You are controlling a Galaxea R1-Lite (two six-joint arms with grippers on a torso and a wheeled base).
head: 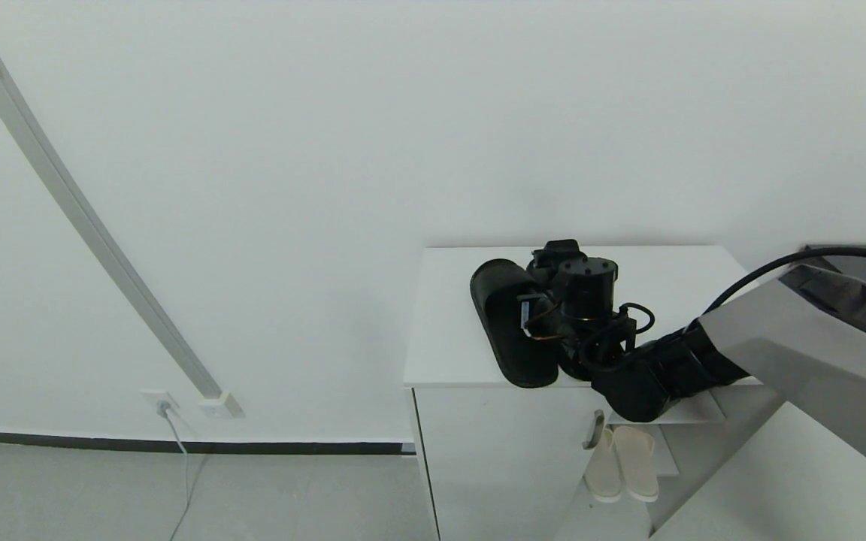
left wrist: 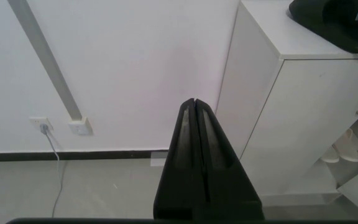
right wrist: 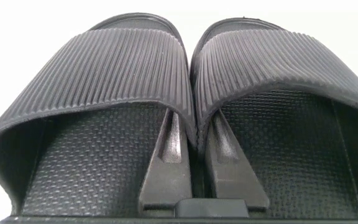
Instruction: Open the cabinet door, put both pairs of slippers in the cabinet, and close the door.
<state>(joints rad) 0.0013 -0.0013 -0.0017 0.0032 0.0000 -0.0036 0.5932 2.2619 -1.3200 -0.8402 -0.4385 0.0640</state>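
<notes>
Standing open, the cabinet (head: 448, 330), door (head: 771, 488) swung out, carries the black slippers (head: 512, 323) side by side on top, at the front edge. The white slippers (head: 621, 462) sit low inside the cabinet. The right gripper (right wrist: 194, 155) clamps the black pair's adjoining straps, set inside both slippers. The left gripper (left wrist: 195, 104) hangs closed, empty, beside the cabinet.

Home-entry-like rm: white shoe cabinet (head: 501, 451) w/ pale slippers (head: 621, 466), plain wall (head: 328, 150), socket (head: 158, 402), grey floor (head: 65, 488).
</notes>
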